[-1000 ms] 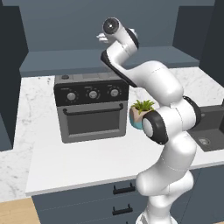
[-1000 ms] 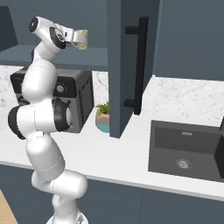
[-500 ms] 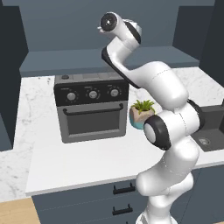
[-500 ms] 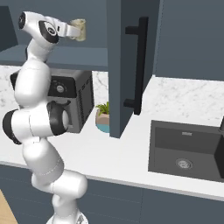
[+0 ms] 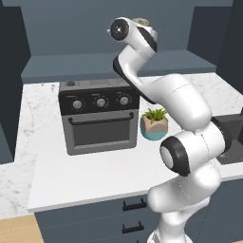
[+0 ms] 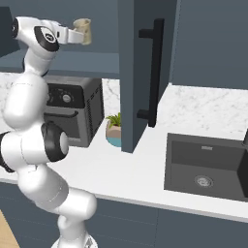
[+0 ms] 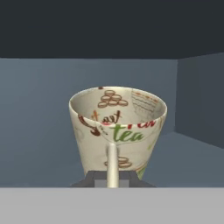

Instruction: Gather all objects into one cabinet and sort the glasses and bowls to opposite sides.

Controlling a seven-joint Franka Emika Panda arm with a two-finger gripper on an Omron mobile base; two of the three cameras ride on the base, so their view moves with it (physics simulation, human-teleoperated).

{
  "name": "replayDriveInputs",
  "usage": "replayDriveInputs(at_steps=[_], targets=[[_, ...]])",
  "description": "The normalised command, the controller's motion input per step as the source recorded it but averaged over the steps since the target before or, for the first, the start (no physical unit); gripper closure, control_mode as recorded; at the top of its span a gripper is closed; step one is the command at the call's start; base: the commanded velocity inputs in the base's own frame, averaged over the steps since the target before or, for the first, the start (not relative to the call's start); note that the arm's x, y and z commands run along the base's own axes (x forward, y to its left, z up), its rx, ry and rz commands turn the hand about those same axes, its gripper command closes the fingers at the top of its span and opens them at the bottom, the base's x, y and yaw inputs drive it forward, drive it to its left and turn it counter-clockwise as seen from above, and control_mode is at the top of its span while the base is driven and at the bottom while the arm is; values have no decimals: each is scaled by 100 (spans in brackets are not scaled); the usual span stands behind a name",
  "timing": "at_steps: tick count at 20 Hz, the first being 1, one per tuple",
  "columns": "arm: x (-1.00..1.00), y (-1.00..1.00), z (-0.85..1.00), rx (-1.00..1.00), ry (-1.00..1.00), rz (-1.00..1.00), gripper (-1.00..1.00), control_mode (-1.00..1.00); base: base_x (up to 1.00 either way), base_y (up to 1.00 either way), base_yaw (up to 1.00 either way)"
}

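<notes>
Item: cream cup (image 7: pixel 117 131), handle toward me, clamped in my fingers (image 6: pixel 73 35); upper left of right base view, raised inside the dark cabinet (image 7: pixel 39 109), above the toaster oven (image 5: pixel 98 115).

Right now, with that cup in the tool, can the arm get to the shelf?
Probably yes: the tool holds the cup level with the open cabinet's shelf, whose board ahead looks bare.

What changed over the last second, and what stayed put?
The gripper has carried the cream cup higher, up toward the dark shelf above the counter, staying shut on the cup's handle. The toaster oven, potted plant and sink stayed where they were.
</notes>
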Motion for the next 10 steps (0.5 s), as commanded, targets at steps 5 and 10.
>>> replayDriveInputs(at_steps=[5, 10], targets=[[-37, 0, 0, 0, -5, 0, 100, -100, 0, 0, 0], [-50, 0, 0, 0, -6, 0, 100, -100, 0, 0, 0]])
